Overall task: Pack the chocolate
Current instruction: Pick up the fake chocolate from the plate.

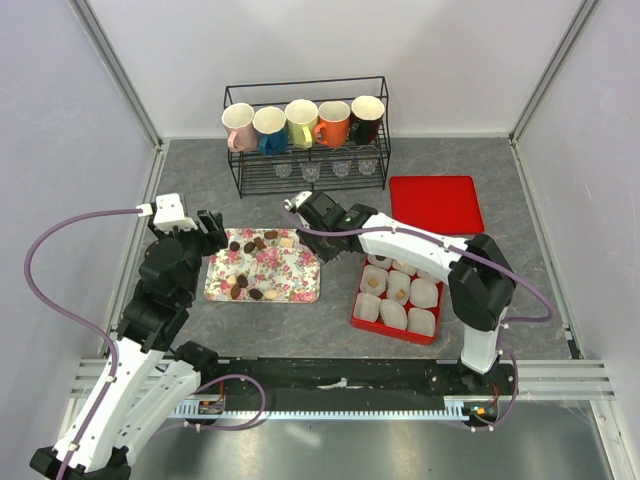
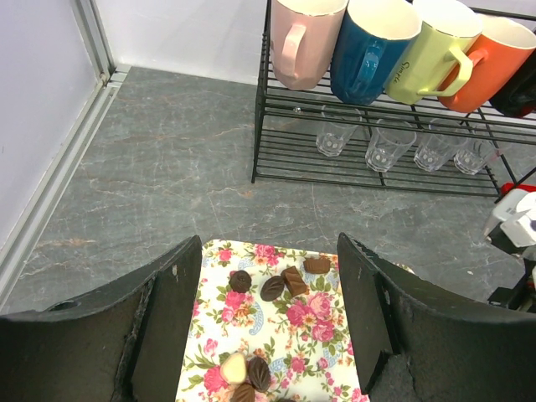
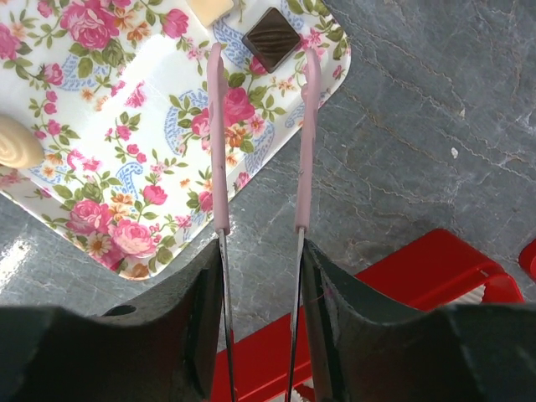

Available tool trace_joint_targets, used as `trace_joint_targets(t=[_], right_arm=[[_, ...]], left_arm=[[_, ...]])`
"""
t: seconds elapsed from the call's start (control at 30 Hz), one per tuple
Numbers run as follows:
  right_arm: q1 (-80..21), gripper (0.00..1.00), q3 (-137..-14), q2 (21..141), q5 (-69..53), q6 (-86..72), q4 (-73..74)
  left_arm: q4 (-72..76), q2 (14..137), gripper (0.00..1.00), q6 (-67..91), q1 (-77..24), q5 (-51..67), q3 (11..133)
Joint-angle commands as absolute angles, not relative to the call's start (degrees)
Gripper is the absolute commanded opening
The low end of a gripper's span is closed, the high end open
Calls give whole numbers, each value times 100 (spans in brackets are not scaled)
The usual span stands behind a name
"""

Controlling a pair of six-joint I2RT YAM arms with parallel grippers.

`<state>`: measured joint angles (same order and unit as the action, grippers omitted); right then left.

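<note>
Chocolate pieces [image 1: 248, 245] lie scattered on the flowered tray [image 1: 290, 272]. They are mostly dark brown with a few cream ones: one group along the tray's 12 o'clock edge, another near its 6 o'clock edge.

Your right gripper [image 3: 263, 48] is over the tray's 1 o'clock corner, its arm reaching there across the red box [image 1: 394, 332]. In the right wrist view the two long pink fingers [image 3: 216, 151] stand apart, and a square dark piece [image 3: 270, 38] lies flat on the tray between their tips. The left tip is clearly apart from it and the right tip is very near, so the jaws are open and hold nothing.

Your left gripper [image 2: 268, 243] hangs above the tray's 10 o'clock corner. Its black fingers are spread wide with nothing between them, only the tray and several pieces below.

The red box sits just beside the tray at its 4 o'clock and is filled with white paper cups [image 1: 424, 293]. At least one cup on the tray side shows something tan inside. A flat red lid [image 1: 436, 203] lies at 12 o'clock of the box. At 12 o'clock of the tray — well apart from it — stands a black wire rack [image 1: 305, 170] with mugs [image 1: 302, 122] on top.
</note>
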<state>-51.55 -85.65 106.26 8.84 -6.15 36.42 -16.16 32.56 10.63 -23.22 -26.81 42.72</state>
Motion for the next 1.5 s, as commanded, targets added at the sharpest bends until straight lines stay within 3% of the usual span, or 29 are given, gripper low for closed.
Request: trace_joint_targets(t=[0.0,0.63,1.3,1.47], right_arm=[[-5177,47,-8894,10766,853,-457,3489],[-5080,50,-9141,11250,870,-308,3454],[-4975,44,-9158,11399,835,-246,3375],[-4983,37,-9071,11233,765,-272,3393]], left_arm=[[-1477,3234,73,1213,-2294,-2672,4236],[-1494,3226,73,1213,-2294,-2681,4245],[-1485,3208,73,1204,-2303,-2698,4236],[-1485,3208,73,1195,-2294,-2707,4236]])
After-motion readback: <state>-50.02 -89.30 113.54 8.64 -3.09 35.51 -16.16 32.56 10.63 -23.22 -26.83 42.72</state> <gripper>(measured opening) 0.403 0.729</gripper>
